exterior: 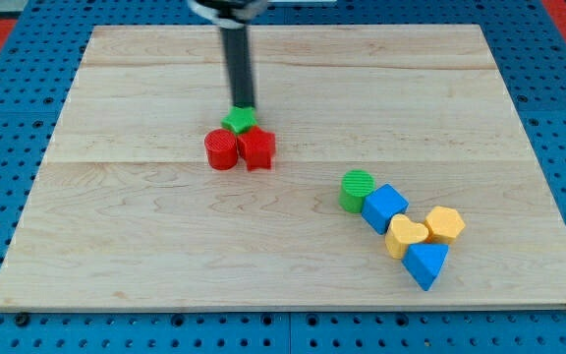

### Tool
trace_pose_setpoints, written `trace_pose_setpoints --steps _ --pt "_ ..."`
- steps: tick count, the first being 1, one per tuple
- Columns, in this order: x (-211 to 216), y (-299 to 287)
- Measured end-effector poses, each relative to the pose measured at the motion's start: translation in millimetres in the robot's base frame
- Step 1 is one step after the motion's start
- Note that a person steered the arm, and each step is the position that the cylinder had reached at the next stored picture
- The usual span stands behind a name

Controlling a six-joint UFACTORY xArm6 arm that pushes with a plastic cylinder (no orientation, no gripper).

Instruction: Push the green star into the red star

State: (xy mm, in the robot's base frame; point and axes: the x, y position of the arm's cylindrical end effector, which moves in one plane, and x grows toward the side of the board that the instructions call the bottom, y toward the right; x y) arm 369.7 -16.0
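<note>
I have no hand here to clench or release, only a straight dark rod, and my tip (pixel 243 106) sits right against the far side of the small green star-shaped block (pixel 240 121), toward the view's top of it. That green star is already pressed against two red blocks just below it: a red cylinder-like block (pixel 221 149) to the lower left and the red star-shaped block (pixel 256 148) to the lower right, all three touching on the pale wooden counter (pixel 145 246). I judge the task nearly or fully done. The risk now is overpushing: since the green star rests in the notch between the two red blocks, more pressure could wedge them apart or slide the red star away. Well off toward the lower right of the green star lie a green cylinder (pixel 356 189), a blue cube (pixel 385 207), a yellow heart (pixel 405 236), a yellow hexagon-like block (pixel 445 224) and a blue triangular block (pixel 426 264), untouched.
</note>
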Motion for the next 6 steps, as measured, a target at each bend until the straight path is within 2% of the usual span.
trace_pose_setpoints --steps 1,2,3,4,6 --pt "12 2" --pt "-43 -43" --pt "-26 -78" --pt "0 -59" --pt "62 64"
